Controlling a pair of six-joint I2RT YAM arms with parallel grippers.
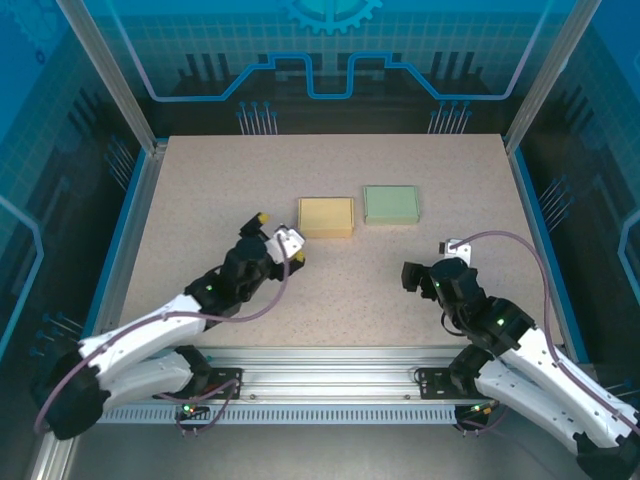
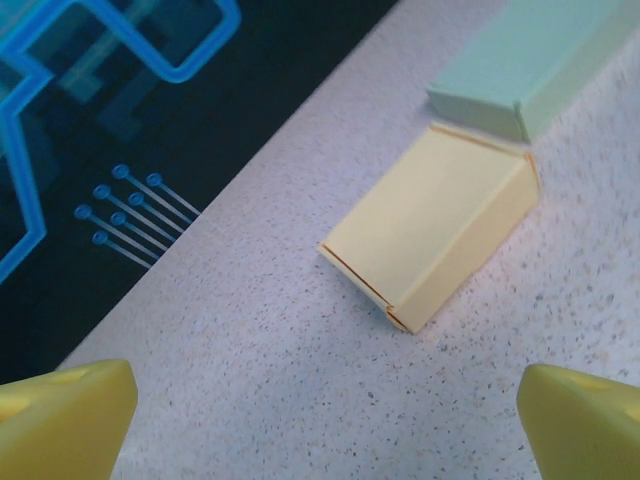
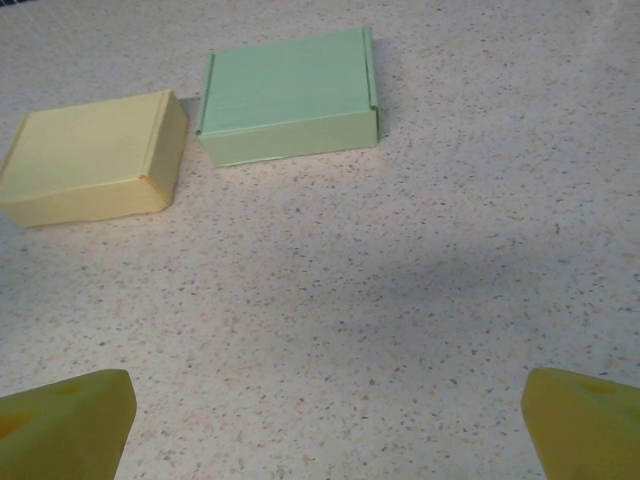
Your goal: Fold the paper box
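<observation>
Nearest the bases, the left gripper (image 1: 280, 237) hangs well above the speckled table (image 1: 350, 300) with its jaws spread wide and nothing between them. The right gripper (image 1: 432, 262) hovers likewise, wide and empty, well apart from its partner. Beyond them, mid-table, lies the yellow paper box (image 1: 326, 216), and just beside it the green paper box (image 1: 391, 204). Both look closed, so the folding seems nearly done.

The likely step is firming the yellow lid. It calls for a square descent onto the top, pressing near the front edge, without shoving the box into its green neighbour.

From overhead the boxes are plain flat rectangles. The left wrist view adds an orange-edged seam at the yellow box's near corner, perhaps slightly sprung. The right wrist view shows the green lid's side tucks lying flush
</observation>
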